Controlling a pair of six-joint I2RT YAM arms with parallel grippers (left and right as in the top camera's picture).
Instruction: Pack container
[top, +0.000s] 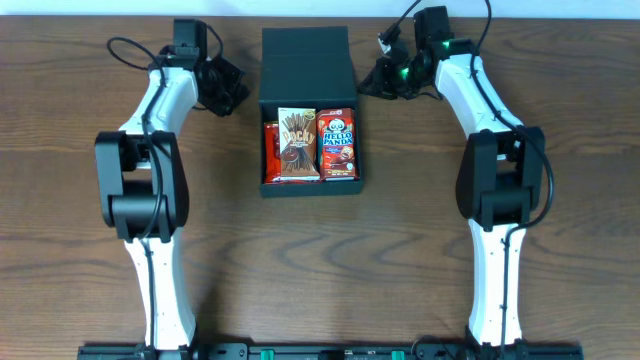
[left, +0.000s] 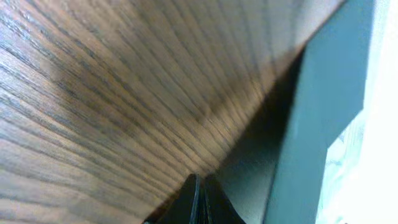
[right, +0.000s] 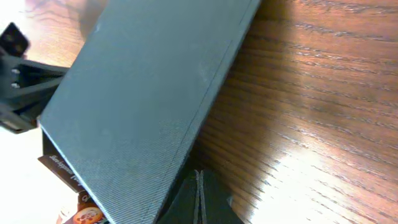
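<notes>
So the container (top: 310, 188) sits in the middle of the counter (top: 400, 260), up toward the far edge. Its flap lid (top: 305, 60) is thrown open and points at that far edge. Inside, side by side, are a Pocky box (top: 297, 145) and a Hello Panda box (top: 337, 145). A red packet (top: 270, 150) is squeezed against the left wall, mostly hidden by the Pocky.

The left gripper (top: 232, 90) is moving just beside the left side of the lid, near the far edge. In the left wrist view its fingers (left: 189, 199) are pinched together on nothing, low over the wood, with the container's teal wall right alongside.

The right gripper (top: 375, 78) mirrors it on the lid's right side. Its fingers (right: 189, 199) are clenched too, empty, with their tips right at the lid's edge. It might be touching the cardboard, but I honestly can't tell from this angle. Both arms reach up from the near edge.
</notes>
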